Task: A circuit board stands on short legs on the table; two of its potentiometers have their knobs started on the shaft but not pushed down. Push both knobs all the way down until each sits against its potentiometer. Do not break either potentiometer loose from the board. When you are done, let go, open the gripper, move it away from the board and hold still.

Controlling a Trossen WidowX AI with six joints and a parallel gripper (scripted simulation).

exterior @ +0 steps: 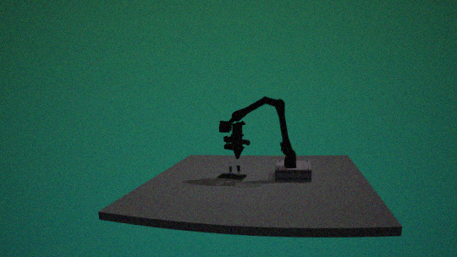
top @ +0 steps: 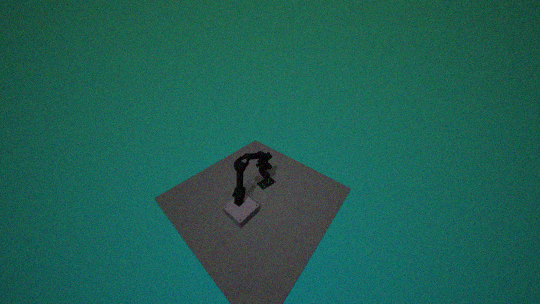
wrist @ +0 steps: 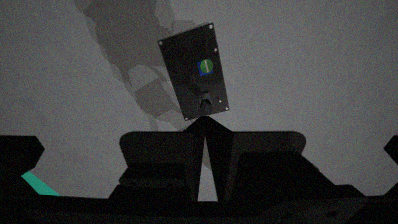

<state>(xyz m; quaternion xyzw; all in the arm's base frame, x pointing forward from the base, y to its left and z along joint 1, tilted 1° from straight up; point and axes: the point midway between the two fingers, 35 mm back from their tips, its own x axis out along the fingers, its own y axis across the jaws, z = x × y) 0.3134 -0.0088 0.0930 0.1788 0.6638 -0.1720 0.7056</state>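
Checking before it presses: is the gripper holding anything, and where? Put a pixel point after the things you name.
Nothing is held; the gripper's (exterior: 238, 157) (wrist: 205, 118) jaws are shut, above the circuit board (exterior: 228, 176) (wrist: 185, 65).

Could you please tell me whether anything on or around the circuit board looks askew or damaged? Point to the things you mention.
Nothing stands out: the circuit board (exterior: 226, 176) (wrist: 187, 67) looks whole, and both knobs stand raised above it, as expected before pushing.

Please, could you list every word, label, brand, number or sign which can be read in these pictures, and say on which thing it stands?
There are none that can be read.
Board: no lettering shows; the view is too dark to rule out small print.
Green knob: one pale line, no letters or numbers.
Arm and base: no readable text.
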